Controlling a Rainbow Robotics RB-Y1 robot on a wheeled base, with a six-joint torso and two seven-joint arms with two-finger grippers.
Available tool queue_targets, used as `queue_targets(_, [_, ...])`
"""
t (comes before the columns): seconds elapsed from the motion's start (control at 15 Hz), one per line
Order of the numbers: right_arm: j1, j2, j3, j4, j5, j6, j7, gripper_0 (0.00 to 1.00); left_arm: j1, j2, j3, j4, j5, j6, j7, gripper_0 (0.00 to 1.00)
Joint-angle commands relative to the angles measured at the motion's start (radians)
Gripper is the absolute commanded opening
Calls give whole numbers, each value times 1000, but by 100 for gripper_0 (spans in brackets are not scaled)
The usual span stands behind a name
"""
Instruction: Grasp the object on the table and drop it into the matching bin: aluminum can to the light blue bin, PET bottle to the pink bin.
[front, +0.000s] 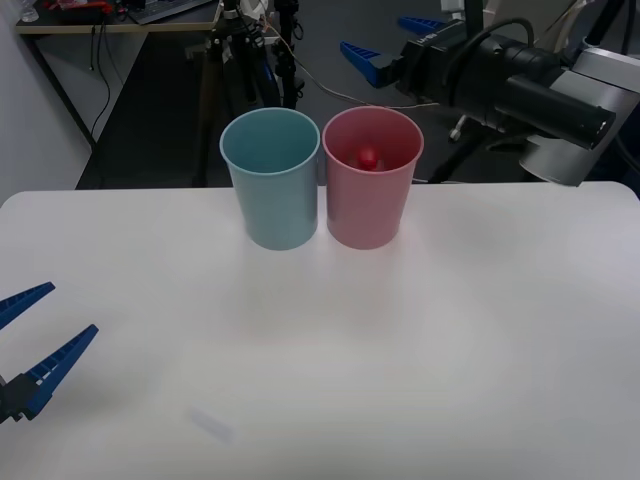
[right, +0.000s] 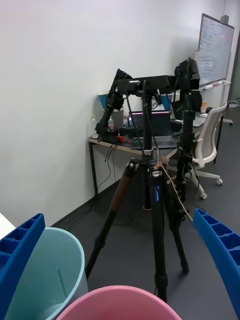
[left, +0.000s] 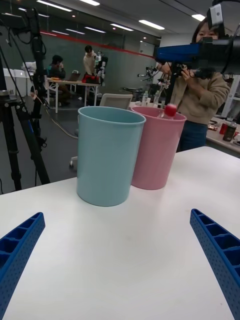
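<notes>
Right gripper (front: 385, 45) jaws spread wide, empty, hanging above/behind pink bin (front: 368, 195) at far side. Left gripper (front: 30, 345) jaws also spread, empty, well above near-left of table (front: 480, 340).

Bottle (front: 368, 157) w/ red cap inside pink bin, cap poking at rim level in left wrist view (left: 170, 110) — drop looks done.

Risks, as judged:
- right arm pulling back low → could clip pink bin rim, tip it, spill bottle
- blue bin (front: 272, 180) touching pink → knock would shift both
- bottle standing tall inside → finger could snag cap
</notes>
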Motion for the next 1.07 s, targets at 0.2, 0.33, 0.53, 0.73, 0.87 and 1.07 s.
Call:
queue_targets(0.2, [-1, 0, 0, -6, 6, -1, 6, 100, 0, 0, 0, 0, 0, 0, 0, 100])
queue_targets(0.33, [-1, -5, -2, -23, 7, -4, 4, 100, 0, 0, 0, 0, 0, 0, 0, 100])
queue_targets(0.53, [11, -43, -14, -82, -2, -7, 6, 100, 0, 0, 0, 0, 0, 0, 0, 100])
queue_targets(0.73, [78, -97, -80, -172, 7, -4, 1, 100, 0, 0, 0, 0, 0, 0, 0, 100])
queue_targets(0.87, [126, -147, -109, -244, 7, 0, 1, 100, 0, 0, 0, 0, 0, 0, 0, 100])
queue_targets(1.07, [266, -225, -216, -376, 23, -1, 0, 100, 0, 0, 0, 0, 0, 0, 0, 100])
